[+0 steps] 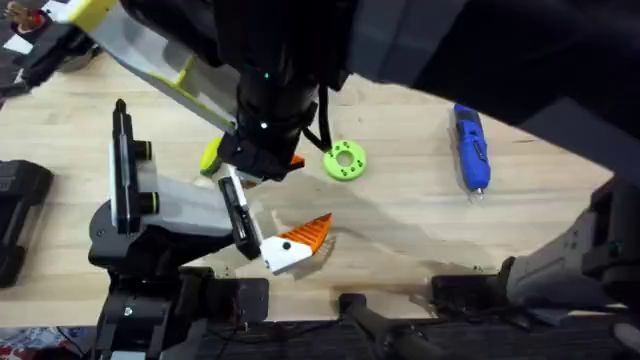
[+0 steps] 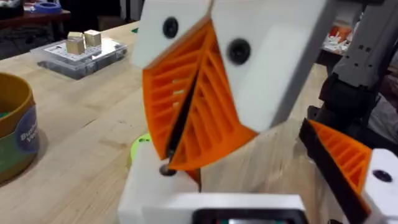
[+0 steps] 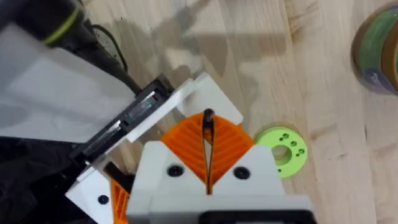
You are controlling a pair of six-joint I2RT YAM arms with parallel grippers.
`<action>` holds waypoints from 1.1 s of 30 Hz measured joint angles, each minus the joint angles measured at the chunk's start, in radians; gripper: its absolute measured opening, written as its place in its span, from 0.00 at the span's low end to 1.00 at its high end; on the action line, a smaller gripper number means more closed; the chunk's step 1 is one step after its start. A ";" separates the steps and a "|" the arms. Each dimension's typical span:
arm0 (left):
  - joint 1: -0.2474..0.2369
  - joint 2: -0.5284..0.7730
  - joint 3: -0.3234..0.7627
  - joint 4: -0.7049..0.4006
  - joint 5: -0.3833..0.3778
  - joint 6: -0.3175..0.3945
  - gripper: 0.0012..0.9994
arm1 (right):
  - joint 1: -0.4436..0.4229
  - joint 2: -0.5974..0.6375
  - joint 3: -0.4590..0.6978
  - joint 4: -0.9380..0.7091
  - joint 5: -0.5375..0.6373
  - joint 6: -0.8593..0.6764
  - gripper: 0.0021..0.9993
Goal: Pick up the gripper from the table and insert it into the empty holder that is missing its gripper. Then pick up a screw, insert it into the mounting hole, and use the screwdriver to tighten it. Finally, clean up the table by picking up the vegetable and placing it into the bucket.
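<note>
Near the front edge of the surface [image 1: 420, 215], the gripper [image 1: 298, 240] lies with its long axis running from lower left to upper right in the overhead view. Its white base sits against the end of a black bar on the holder [image 1: 165, 205], and its orange ribbed tip points toward the lime-green ring [image 1: 345, 160]. I cannot tell whether it is seated in the holder or only touching it. The holder stands at the left, its thin black bars upright.

The screwdriver [image 1: 470, 150] lies well apart on the right. Its long axis runs nearly straight away from the bases, with the silver tip toward me. The vegetable [image 1: 210, 155] peeks out yellow from under a dark arm, between the holder's bars and the ring.

That arm rises close under the overhead camera and bends down over the middle of the surface, its wrist just beside the ring.

On the right wrist feed, the right tool [image 3: 208, 124] has its orange pads pressed together. A thin dark thing I cannot identify is at their tips, and the ring is just beside them.

On the left wrist feed, the left tool [image 2: 174, 152] also has its pads closed. They are tilted, with their tips down on a white part.
</note>
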 joint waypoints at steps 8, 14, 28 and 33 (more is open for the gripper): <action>0.000 0.000 0.000 0.000 0.000 0.000 0.99 | 0.000 0.000 0.000 0.008 -0.017 -0.004 0.01; 0.000 0.000 0.000 0.000 0.000 0.000 0.99 | 0.000 0.002 0.000 -0.003 -0.017 -0.007 0.01; 0.000 0.000 0.000 -0.001 0.001 -0.004 0.99 | 0.000 0.007 0.000 -0.003 -0.017 -0.022 0.00; 0.000 0.000 0.000 0.000 0.001 -0.004 0.99 | 0.000 0.007 0.000 -0.003 -0.017 -0.022 0.01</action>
